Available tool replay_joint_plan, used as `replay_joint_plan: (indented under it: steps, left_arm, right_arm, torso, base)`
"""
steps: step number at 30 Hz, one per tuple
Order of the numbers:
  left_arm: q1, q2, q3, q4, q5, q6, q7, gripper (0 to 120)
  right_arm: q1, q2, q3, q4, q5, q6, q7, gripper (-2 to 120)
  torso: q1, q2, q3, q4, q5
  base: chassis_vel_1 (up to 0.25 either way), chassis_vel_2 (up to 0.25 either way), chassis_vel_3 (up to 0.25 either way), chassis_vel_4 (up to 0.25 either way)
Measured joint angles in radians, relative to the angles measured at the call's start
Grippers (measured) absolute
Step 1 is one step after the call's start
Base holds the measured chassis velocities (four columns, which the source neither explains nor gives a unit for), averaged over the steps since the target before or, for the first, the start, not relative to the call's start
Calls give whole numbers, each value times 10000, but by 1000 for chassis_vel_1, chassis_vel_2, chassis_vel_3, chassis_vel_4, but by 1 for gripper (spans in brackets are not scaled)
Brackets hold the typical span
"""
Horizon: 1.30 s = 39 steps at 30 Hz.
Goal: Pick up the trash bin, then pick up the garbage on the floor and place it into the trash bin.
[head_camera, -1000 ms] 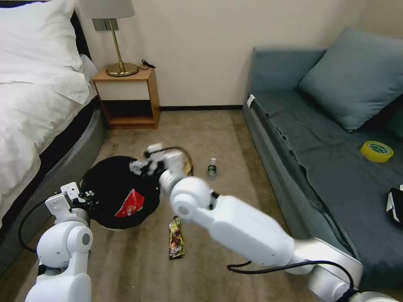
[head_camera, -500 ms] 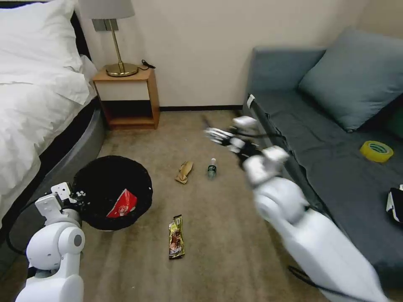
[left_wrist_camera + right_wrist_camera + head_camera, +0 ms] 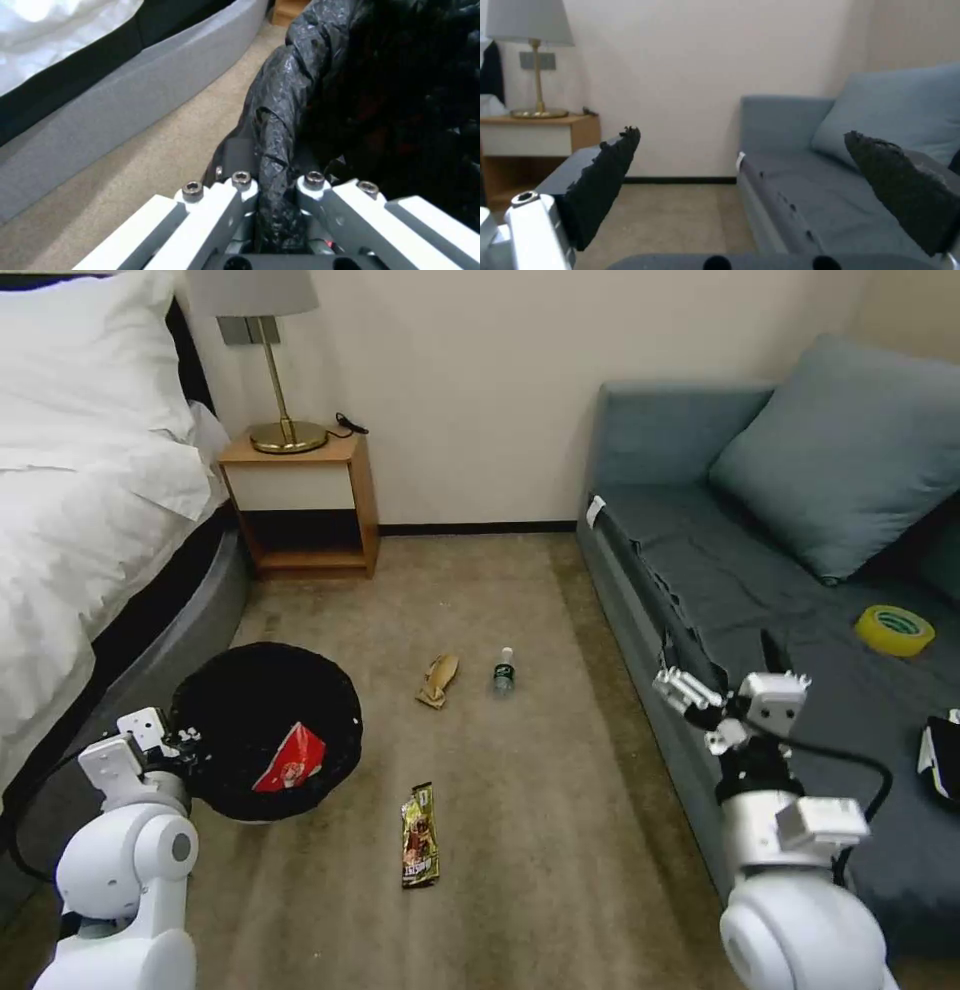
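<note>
Holding the trash bin (image 3: 262, 730) by its rim at about eight o'clock in the head view, the left gripper (image 3: 185, 740) has its jaws pinched onto a fold of the black liner; the left wrist view shows that bag (image 3: 280, 157) squeezed between the two white fingers (image 3: 220, 202). One red-and-white snack wrapper (image 3: 288, 758) already lies inside the bin. The right gripper (image 3: 730, 670) hovers at roughly four o'clock, raised over the front edge of the grey sofa (image 3: 800, 600), its dark pads (image 3: 605, 176) spread wide with nothing between them. Three pieces remain on the carpet, all lying toward eight or nine o'clock from those open fingers: the small clear bottle (image 3: 504, 670) is closest, its long axis running twelve-to-six with the cap toward the wall; the tan paper scrap (image 3: 438, 680) sits just beside it at its nine o'clock; the brown-gold candy wrapper (image 3: 420, 835) lies nearer the robot, also lengthwise twelve-to-six, between the bin and the right arm. Since the left arm is occupied with the bin, I judge the free right arm must do the picking, and it would need to come down and toward the left, closing across the narrow width of whichever piece it takes. The yellow tape roll (image 3: 895, 630) on the sofa is no part of this.
</note>
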Motion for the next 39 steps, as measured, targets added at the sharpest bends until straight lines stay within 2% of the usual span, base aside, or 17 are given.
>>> replay_joint_plan:
  steps: [8,39]
  left_arm:
    - [69,-121,20,-167,56,1,2,3]
    - [109,-189,-141,-282,60,0,-46,3]
  right_arm:
    - [-99,-110,-197,-383,-115,505,-197,100]
    - [681,-444,-524,-831,330,355,-187,100]
  torso:
    - [0,0,1,0,0]
    - [0,0,2,-1,1]
  base:
    - [0,0,0,0]
    - [-4,4,5,-4]
